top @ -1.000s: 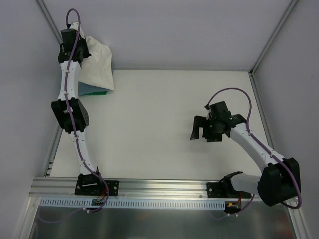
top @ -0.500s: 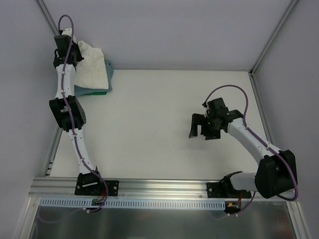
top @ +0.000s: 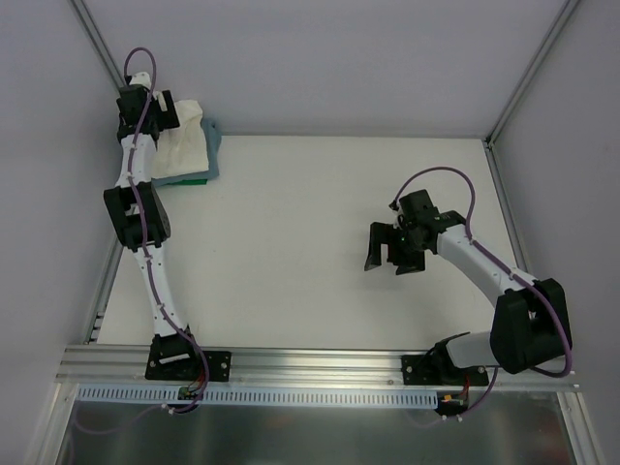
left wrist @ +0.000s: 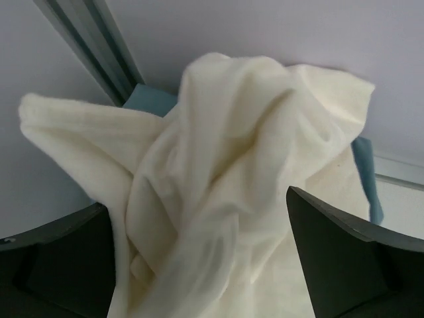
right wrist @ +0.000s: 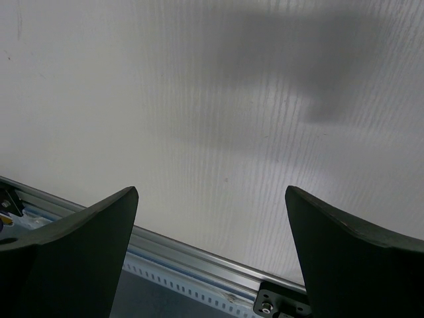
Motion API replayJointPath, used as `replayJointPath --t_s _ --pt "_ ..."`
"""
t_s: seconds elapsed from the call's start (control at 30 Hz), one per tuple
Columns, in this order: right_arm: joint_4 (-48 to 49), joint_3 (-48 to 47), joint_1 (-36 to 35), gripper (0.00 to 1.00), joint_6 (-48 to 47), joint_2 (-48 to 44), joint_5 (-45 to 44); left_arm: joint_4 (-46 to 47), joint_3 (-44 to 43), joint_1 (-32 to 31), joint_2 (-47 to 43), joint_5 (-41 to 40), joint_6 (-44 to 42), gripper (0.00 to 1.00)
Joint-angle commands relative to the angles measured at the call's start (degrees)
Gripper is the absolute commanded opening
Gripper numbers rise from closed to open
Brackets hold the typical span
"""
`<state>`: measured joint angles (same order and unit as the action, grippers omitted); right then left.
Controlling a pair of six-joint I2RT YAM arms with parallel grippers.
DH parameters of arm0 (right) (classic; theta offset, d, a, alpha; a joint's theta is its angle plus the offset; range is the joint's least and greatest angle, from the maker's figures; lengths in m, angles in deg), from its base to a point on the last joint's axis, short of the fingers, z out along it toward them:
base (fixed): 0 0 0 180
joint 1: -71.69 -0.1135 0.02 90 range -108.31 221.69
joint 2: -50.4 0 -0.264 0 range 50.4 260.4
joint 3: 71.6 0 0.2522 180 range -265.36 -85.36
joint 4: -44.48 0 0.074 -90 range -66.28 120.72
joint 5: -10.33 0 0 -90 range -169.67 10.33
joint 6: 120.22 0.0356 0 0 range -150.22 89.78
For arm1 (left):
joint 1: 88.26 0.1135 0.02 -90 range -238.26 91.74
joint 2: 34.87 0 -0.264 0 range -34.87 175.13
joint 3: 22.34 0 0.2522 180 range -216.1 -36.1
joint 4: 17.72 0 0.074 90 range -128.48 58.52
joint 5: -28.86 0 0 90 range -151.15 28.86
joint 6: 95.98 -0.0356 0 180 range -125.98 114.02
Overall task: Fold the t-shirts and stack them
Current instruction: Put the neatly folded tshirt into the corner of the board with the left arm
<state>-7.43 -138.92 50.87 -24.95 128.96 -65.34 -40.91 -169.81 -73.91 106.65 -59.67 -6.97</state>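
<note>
Found the cream t-shirt point(top: 184, 145) heaped in the far-left corner of the table point(top: 310, 213), hemmed in behind by the back wall and on the left by the slanted metal post point(top: 92, 39); open only toward the right and the near side.

Noted the teal t-shirt point(top: 194, 178) underneath it, flatter, showing as a narrow band along the heap's near and right edges.

Placed the left gripper point(top: 157, 111) over the far-left part of the heap, fingers point(left wrist: 344, 265) spread wide to either side of the cloth and pinching nothing, with cream folds bulging up between them in the left wrist view; could not settle any contact between pads and fabric.

Found the right gripper point(top: 390, 254) well apart from both shirts, hovering over bare table right of centre, splayed fully with nothing between.

Saw broad open tabletop from the stack across to the right side, bounded at the near edge by the slotted metal rail point(top: 320, 363).

Read the cream cloth as soft, matte and thick, rumpled into rounded lobes rather than squared; read the teal as smoother and thin-edged; took the table for a white, faintly ribbed sheet carrying a blurred grey shadow in the right wrist view; took the fingers for dark, matte wedges.
</note>
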Motion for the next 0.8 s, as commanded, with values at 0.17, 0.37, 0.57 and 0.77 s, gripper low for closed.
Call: replayJointPath --t_s 0.17,0.37,0.57,0.77 --pt "2.38 0.29 0.16 1.00 0.61 0.10 3.34 17.59 12.94 -5.29 -14.41 -15.26 -12.25 0.99" --pt "2.73 1.97 -0.27 1.00 1.66 -3.15 3.60 13.40 13.47 -9.60 -20.48 -12.99 -9.49 0.99" --pt "2.29 3.81 -1.07 0.99 2.54 -7.45 3.34 2.72 12.35 -13.81 -19.81 -8.66 -2.07 0.99" --pt "1.33 5.22 -1.33 0.99 2.81 -12.03 1.93 -11.73 0.30 -17.78 -11.62 -17.03 -5.95 0.99"
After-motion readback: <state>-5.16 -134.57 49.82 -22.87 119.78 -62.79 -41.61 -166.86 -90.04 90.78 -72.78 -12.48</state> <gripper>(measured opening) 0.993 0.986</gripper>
